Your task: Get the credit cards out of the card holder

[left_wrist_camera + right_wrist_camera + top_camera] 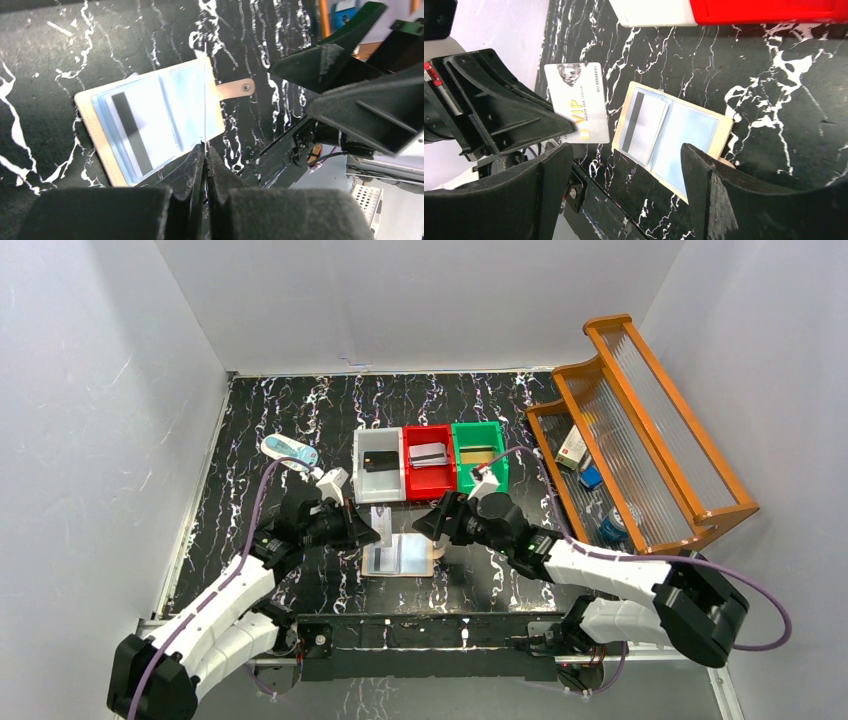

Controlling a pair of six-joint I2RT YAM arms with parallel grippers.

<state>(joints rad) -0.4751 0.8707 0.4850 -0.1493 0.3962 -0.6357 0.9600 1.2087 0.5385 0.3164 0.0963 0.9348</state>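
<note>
L claw [205,150] clenched on VIP card [576,102], upright just beside holder [689,122]. Holder lies open, striped card [644,127] inside. R claw [626,147] released above holder. Risk: thin edge grip, VIP card may twist/slip; holder unpinned, next pull could drag it.

Open beige leather-like card holder [400,557] lies flat on the black marbled tabletop [300,410], with a pale magnetic-stripe credit card [644,127] in its left pocket. Behind it, left to right, stand the white plastic bin [380,490], red plastic bin [430,490] and green plastic bin [503,460]. The orange wooden rack [640,380] stands to their right. The left gripper [205,150] holds a white plastic VIP card [576,102] upright over the holder's left rear corner.
</note>
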